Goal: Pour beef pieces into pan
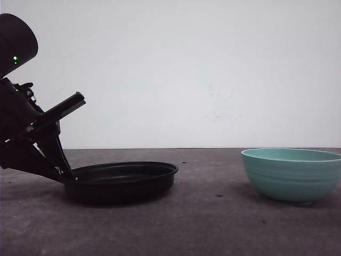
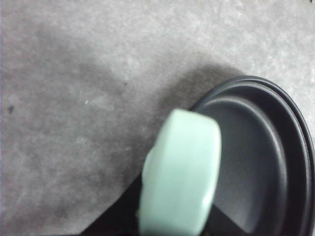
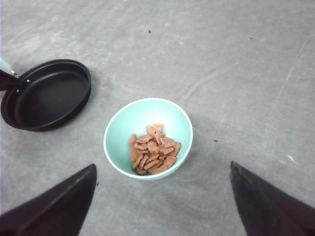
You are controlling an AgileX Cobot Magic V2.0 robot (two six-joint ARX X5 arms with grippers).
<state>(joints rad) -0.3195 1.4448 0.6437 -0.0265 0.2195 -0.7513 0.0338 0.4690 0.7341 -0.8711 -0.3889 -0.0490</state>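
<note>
Grey tabletop (image 3: 236, 64): my right end effector (image 3: 162, 206), fingers spread, hangs above bowl (image 3: 114, 129) of beef pieces (image 3: 153, 149); pan (image 3: 47, 96) sits left, its handle (image 2: 179, 172) in my left end effector, grip unclear.

We see lots of bare table (image 1: 213, 213) between the pan (image 1: 122, 181) and the bowl (image 1: 293, 173). They sit well apart. Our right gripper (image 3: 162, 206) hangs wide apart above the bowl, air between them.

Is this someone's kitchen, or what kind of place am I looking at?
Probably a robot test bench staged as a kitchen: a bare grey tabletop, a blank white wall, a round black frying pan and a teal bowl of reddish-brown beef pieces.
</note>
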